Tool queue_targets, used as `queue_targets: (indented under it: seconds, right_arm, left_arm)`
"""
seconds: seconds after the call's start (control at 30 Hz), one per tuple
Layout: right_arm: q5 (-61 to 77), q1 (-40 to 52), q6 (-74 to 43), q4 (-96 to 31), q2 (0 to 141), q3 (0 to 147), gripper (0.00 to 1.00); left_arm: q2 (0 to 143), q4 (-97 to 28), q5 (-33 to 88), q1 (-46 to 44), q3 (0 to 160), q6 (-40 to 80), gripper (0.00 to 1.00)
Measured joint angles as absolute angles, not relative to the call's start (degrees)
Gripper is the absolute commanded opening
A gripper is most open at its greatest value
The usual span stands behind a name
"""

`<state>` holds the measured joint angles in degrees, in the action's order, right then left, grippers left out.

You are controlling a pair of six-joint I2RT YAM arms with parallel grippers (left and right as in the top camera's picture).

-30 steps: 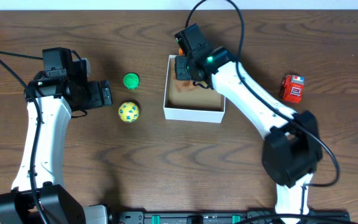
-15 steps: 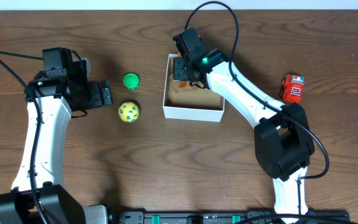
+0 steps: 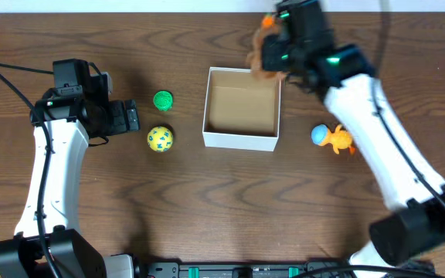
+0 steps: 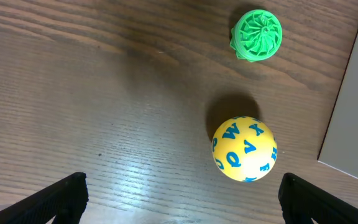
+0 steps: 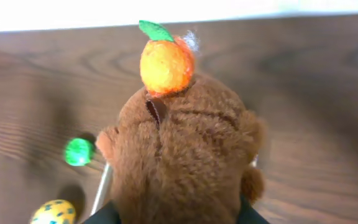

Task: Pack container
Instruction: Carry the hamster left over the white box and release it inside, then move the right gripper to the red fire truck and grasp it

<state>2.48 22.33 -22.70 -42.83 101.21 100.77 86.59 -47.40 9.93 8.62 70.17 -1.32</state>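
Note:
The container is a square white box with a tan inside, mid-table, and nothing shows inside it. My right gripper hangs over its far right corner, shut on a brown plush toy topped with an orange fruit. The right wrist view fills with that plush between the fingers. My left gripper is open and empty, left of a yellow ball with blue letters and a green ridged toy. In the left wrist view the fingers are spread wide, with the ball and the green toy ahead.
An orange and blue toy lies on the table right of the box. The box's white wall edges the left wrist view. The right wrist view also shows the green toy, the yellow ball and the box rim.
My right arm has swung from the box's far left corner to its far right corner, higher, with the brown plush. The red car no longer shows; an orange and blue toy does.

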Motion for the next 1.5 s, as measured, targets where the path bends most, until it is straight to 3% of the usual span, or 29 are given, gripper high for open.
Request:
queue_targets:
  seconds: [0.3,0.6,0.7,0.87,1.23,1.5]
  right_arm:
    - [6.9,28.3,-24.1,-42.3,106.6,100.4,0.26]
    - [1.1,32.8,-30.2,-38.9,119.7,99.3,0.27]
    - [0.0,32.6,-31.5,-37.9,121.3,98.9,0.60]
    - [-0.1,32.6,-31.7,-35.6,121.5,98.9,0.83]
    - [0.4,30.9,-31.2,-34.7,120.1,98.9,0.81]
    - [0.3,17.8,-27.0,-42.2,106.4,98.9,0.78]
  left_arm:
    - [86.6,-47.4,9.9,8.6,70.2,-1.3,0.98]
    - [86.6,-47.4,9.9,8.6,70.2,-1.3,0.98]
    - [86.6,-47.4,9.9,8.6,70.2,-1.3,0.98]
    - [86.6,-47.4,9.9,8.6,70.2,-1.3,0.98]
    - [86.6,-47.4,9.9,8.6,70.2,-1.3,0.98]
    - [86.6,-47.4,10.0,8.6,70.2,-1.3,0.98]
